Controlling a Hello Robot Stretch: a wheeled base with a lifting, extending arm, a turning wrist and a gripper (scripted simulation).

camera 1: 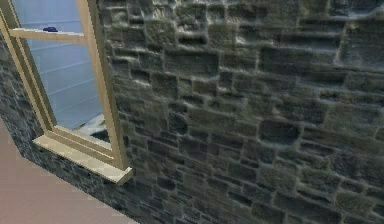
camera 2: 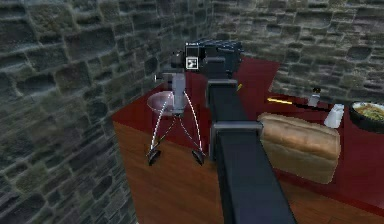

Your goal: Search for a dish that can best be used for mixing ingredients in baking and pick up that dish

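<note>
A clear glassy bowl (camera 2: 160, 102) shows near the far left corner of the dark red table (camera 2: 255, 80) in the arm side view. The dark arm (camera 2: 235, 150) rises from the bottom edge over the table. Its gripper (camera 2: 175, 157) hangs with two thin fingers (camera 2: 153, 150) right by the bowl. I cannot tell whether the gripper holds anything, nor whether it touches the bowl.
On the table lie a brown bread loaf (camera 2: 300, 146), a yellow-handled utensil (camera 2: 281, 101), two small shakers (camera 2: 334, 116) and a filled dish (camera 2: 368, 114) at the right edge. Stone walls (camera 2: 60, 120) close in behind and to the left. The forward view faces a stone wall (camera 1: 250, 120) with a wooden-framed window (camera 1: 70, 80).
</note>
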